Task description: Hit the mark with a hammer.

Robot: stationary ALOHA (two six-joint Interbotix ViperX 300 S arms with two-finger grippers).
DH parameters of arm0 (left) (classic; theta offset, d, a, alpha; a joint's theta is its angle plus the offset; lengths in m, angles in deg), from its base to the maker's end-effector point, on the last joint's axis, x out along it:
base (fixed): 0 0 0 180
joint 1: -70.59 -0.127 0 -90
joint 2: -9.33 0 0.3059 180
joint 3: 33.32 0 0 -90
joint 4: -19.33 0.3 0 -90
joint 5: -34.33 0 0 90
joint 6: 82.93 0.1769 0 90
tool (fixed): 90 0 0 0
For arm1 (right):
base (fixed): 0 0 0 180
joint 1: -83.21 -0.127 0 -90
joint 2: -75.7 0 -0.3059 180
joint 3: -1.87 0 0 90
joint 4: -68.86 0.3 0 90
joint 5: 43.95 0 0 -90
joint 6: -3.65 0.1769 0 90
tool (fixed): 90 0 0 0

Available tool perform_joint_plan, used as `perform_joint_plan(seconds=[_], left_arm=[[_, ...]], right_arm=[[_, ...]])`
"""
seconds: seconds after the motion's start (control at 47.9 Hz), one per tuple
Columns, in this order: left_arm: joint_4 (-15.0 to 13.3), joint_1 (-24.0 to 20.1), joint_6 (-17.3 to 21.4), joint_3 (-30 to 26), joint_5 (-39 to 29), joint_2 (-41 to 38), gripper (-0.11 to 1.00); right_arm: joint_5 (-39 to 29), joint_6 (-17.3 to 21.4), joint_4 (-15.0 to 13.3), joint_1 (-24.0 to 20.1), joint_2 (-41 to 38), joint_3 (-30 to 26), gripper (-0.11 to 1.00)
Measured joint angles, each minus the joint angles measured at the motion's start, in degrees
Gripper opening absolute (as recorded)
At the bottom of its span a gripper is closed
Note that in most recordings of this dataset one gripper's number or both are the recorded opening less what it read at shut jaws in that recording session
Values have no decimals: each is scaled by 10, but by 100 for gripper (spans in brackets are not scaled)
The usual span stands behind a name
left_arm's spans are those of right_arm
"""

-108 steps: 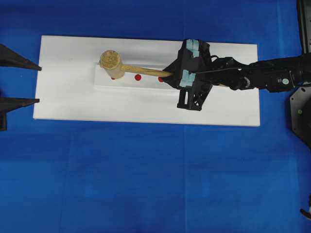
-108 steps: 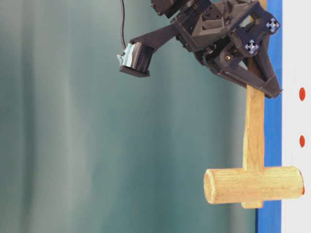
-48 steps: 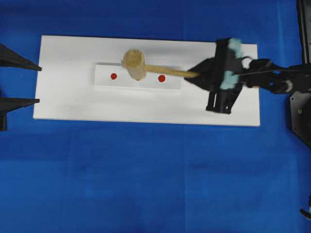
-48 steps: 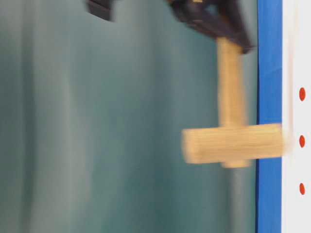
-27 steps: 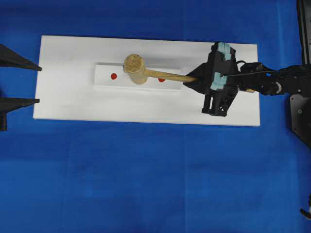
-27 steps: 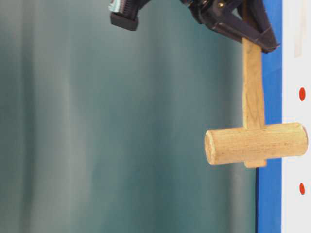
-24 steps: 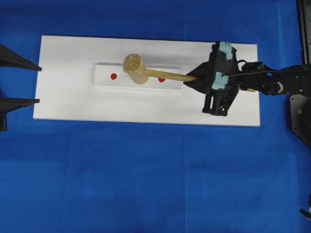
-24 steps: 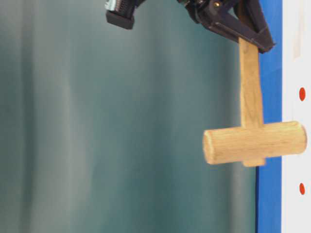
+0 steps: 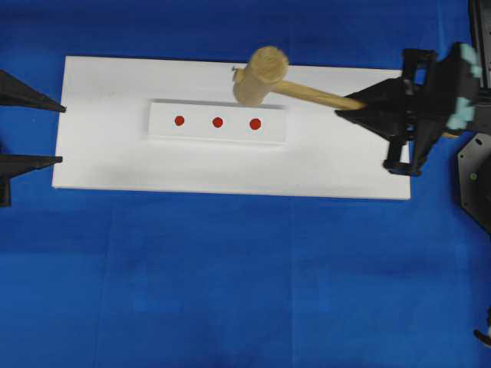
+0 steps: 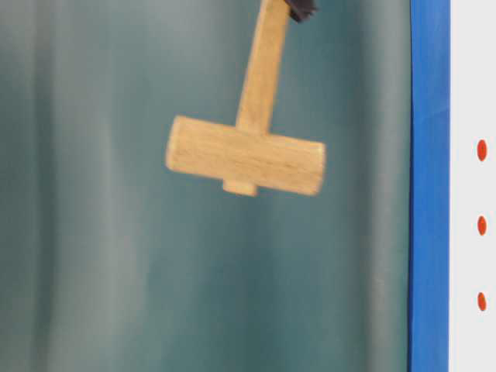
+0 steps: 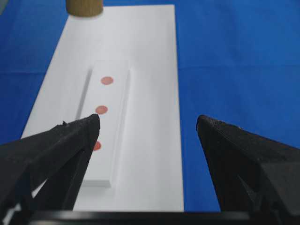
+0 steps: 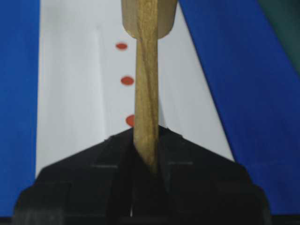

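Blue table (image 9: pixel 230 291) carrying white board (image 9: pixel 100 161), raised strip (image 9: pixel 199 132) with three red marks (image 9: pixel 217 122) lying on it. Hammer (image 9: pixel 265 73) hanging high, head well clear of marks. Risk — downswing landing off mark or on bare board, handle pivoting in grip. Right gripper (image 9: pixel 360 103) clamping handle end tight; left gripper (image 11: pixel 147 124) gaping wide, holding nothing.

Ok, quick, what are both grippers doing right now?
Left gripper: open, holding nothing.
Right gripper: shut on the hammer handle, head raised off the board.
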Motion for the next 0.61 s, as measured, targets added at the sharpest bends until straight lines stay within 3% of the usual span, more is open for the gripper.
perform_joint_plan(seconds=[0.313, 0.606], left_arm=[[0, 0, 0, 0, 0, 0, 82], [0, 0, 0, 0, 0, 0, 82]], right_arm=[[2, -4, -1, 0, -18, 11, 2], [-36, 11, 21, 0, -169, 12, 2]])
